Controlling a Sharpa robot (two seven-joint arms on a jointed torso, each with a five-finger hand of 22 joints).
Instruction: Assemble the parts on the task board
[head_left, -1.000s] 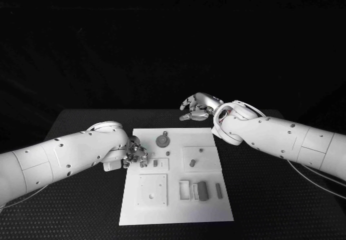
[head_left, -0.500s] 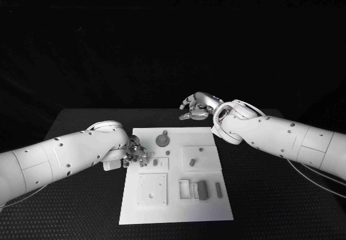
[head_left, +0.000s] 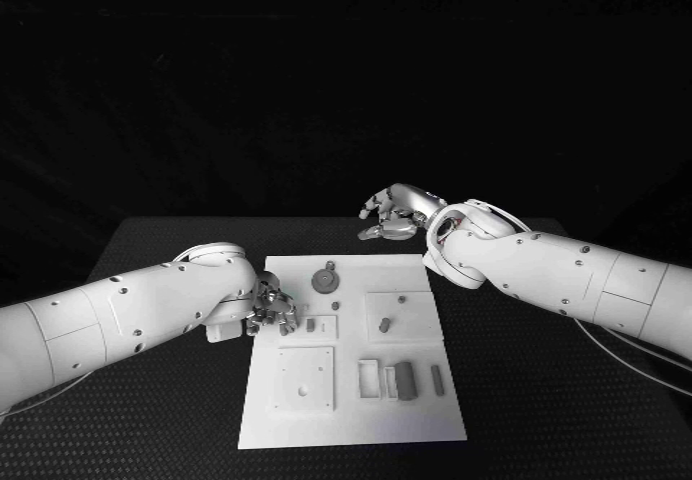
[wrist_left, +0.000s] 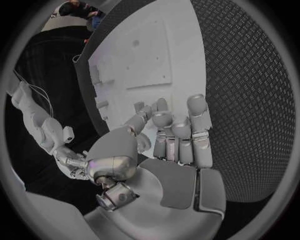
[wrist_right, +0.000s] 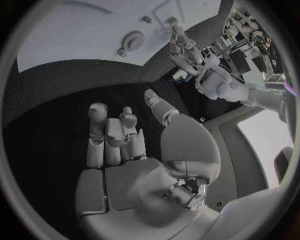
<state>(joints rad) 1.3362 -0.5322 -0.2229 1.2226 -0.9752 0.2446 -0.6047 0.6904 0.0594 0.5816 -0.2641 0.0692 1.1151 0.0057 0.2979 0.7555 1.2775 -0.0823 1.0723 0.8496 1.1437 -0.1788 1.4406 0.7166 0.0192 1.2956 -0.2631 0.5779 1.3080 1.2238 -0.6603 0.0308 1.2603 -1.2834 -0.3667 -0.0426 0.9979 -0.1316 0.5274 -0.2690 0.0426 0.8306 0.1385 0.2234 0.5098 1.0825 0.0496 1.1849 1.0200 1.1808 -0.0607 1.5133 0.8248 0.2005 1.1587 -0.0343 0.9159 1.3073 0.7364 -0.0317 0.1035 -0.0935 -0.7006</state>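
Now one white task board (head_left: 351, 420) lies in the middle of the black table (head_left: 159, 245), and two hands are in play. The left hand (head_left: 271, 308) sits at the board's left edge, fingers curled in toward a small upright part (head_left: 310, 325) on a square block; whether it actually pinches that part cannot be told from the head view or the left wrist view. The right hand (head_left: 392, 215) hangs over the bare table just past the board's far edge, fingers loosely bent and apart, holding nothing (the right wrist view shows its palm free above the dark mat).

On the board I count one round keyhole-shaped part (head_left: 327, 281) near the far edge, two small pegs on the right-hand square plate, one flat plate with holes (head_left: 306, 378) at the near left, and a row of two open white trays, a thick grey block and one slim bar at the near right.
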